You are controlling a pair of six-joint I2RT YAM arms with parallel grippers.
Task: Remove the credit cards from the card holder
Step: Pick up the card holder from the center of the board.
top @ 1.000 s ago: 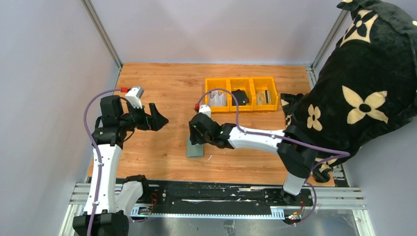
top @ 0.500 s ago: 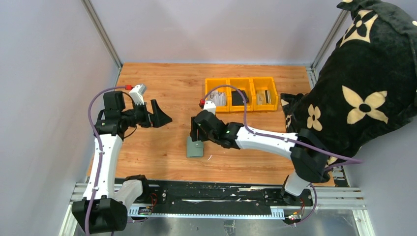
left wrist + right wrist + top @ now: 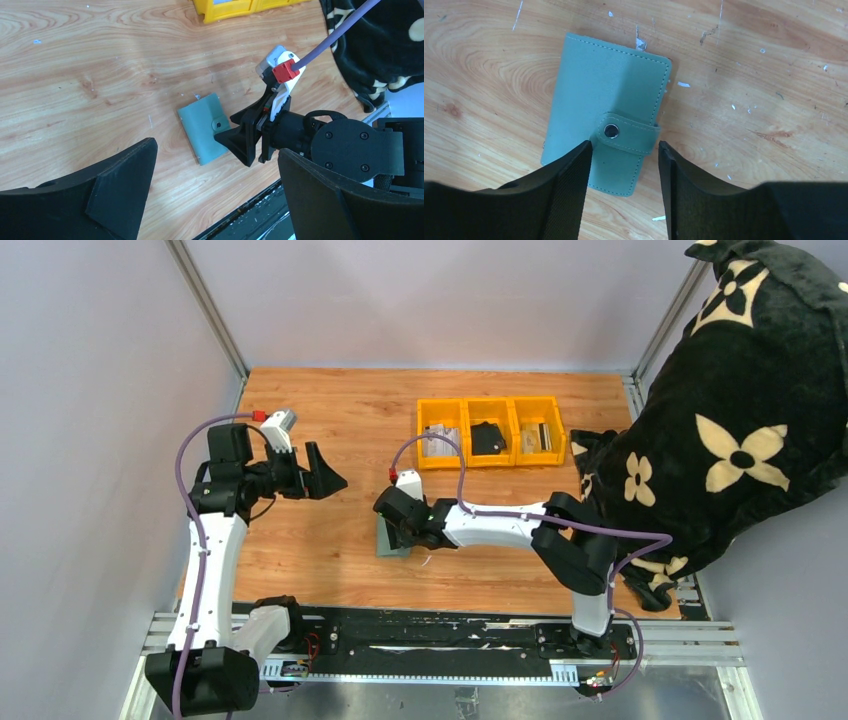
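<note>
Because the card holder (image 3: pixel 385 545) lies flat and loose on the wooden table (image 3: pixel 330 410), the main danger I see is that it slides or lifts as a whole when something pulls on it.

In the top view, the right gripper (image 3: pixel 397 532) is low over the holder's far end and hides a part of it. The left gripper (image 3: pixel 322 476) hangs well apart to the left, wide open and empty. Nothing presses the holder down, so in my judgement a pull meets no resistance. The yellow bins (image 3: pixel 490 400) stand farther back, well apart from the holder.

The left wrist view shows what the top view hides: the right fingers point down at the edge of the holder where the strap sits. I cannot tell from here if they touch it.

The right wrist view gives the detail that the other two miss. The holder is closed, its strap (image 3: pixel 634 137) fastened by a metal snap (image 3: pixel 611 131). The right jaws stand apart, one on each side of the strap, and grip nothing. No credit card is visible, so I suppose they are inside.

The strap is thin and lies flat on the cover. If the jaws close too high, they can catch only air. If they close too low, they can pinch the cover together with the strap, and the snap does not open.
</note>
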